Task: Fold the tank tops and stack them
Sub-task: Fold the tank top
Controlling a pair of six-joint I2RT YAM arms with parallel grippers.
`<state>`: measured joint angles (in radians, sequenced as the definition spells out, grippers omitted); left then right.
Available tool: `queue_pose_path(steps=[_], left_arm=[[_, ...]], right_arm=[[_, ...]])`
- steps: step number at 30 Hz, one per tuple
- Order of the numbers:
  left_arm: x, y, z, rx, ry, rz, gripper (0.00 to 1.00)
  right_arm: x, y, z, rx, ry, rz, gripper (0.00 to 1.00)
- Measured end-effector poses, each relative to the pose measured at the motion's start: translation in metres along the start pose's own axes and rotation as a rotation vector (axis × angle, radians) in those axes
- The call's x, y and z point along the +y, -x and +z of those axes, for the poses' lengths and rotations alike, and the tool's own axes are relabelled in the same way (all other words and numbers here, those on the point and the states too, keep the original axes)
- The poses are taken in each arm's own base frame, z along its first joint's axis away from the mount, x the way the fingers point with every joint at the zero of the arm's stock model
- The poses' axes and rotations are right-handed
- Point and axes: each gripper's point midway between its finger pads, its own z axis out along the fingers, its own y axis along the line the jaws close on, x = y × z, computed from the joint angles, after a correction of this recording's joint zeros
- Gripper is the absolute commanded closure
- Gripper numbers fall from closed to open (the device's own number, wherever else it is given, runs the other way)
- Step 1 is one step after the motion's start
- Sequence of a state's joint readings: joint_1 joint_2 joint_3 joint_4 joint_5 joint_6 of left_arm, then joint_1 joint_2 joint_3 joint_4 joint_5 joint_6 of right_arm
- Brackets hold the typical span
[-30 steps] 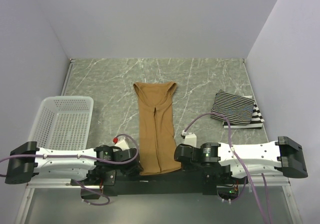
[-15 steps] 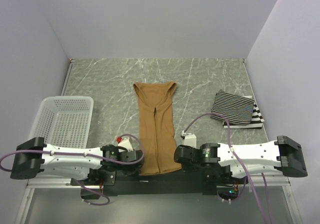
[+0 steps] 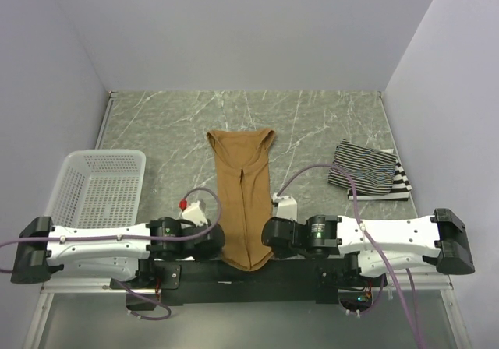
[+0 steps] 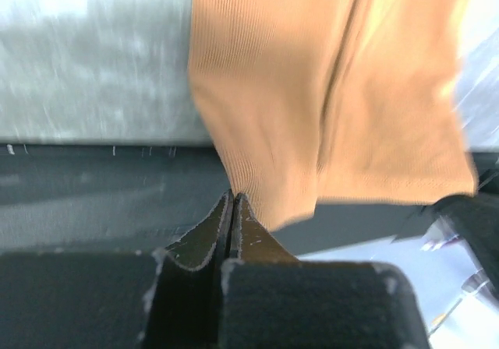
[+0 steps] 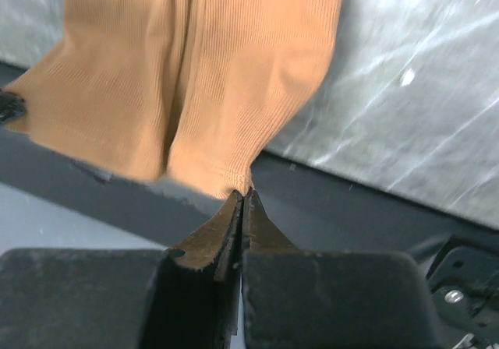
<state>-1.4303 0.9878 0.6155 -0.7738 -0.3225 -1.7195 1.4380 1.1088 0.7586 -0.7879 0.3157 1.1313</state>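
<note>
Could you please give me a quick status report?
Left gripper, right gripper shut on near hem corners of plain tan-brown ribbed tank top. Folded striped tops right, white mesh basket left, both clear of it.

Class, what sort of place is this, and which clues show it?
Likely a lab robot test cell: left arm and right arm bolted at a marble-patterned table, plain walls boxing it in, tan tank top laid out.

The left gripper point(image 4: 232, 199) has snapped shut on the near hem corner of the tan-brown tank top point(image 3: 243, 189) (it gaped a second ago). It and the right gripper point(image 5: 242, 195) have lifted a little, and the hem now bunches narrower between them.
</note>
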Motion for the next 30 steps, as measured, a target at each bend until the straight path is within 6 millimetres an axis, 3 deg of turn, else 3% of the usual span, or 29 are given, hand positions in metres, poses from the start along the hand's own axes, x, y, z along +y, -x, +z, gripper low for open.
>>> queue_pose_path(steps=[12,16,20,22,23,24,26,28,30], left_arm=[[-0.04,0.114,-0.005,-0.239,-0.048,-0.056,1.0],[-0.055,0.154,-0.003,-0.311,-0.051,-0.058,1.0],[-0.059,0.208,0.01,-0.383,-0.024,-0.095,1.0],[-0.056,0.236,0.025,-0.401,-0.002,-0.119,0.98],[-0.055,0.251,0.034,-0.407,0.008,-0.13,0.99],[-0.054,0.266,0.046,-0.409,0.016,-0.136,0.99],[-0.049,0.291,0.069,-0.416,0.034,-0.137,0.65],[-0.041,0.307,0.089,-0.413,0.046,-0.135,0.38],[-0.031,0.317,0.102,-0.403,0.055,-0.138,0.36]], right_arm=[[-0.009,0.084,0.017,-0.128,-0.065,0.045,1.0],[-0.016,0.129,0.022,-0.188,-0.083,0.074,1.0],[-0.03,0.184,0.035,-0.235,-0.112,0.116,1.0],[-0.038,0.211,0.048,-0.242,-0.121,0.134,0.93],[-0.041,0.224,0.055,-0.248,-0.12,0.142,0.78],[-0.044,0.239,0.065,-0.247,-0.116,0.15,0.71],[-0.051,0.264,0.086,-0.247,-0.114,0.151,0.5],[-0.058,0.28,0.104,-0.247,-0.113,0.138,0.48],[-0.065,0.29,0.118,-0.236,-0.112,0.129,0.46]])
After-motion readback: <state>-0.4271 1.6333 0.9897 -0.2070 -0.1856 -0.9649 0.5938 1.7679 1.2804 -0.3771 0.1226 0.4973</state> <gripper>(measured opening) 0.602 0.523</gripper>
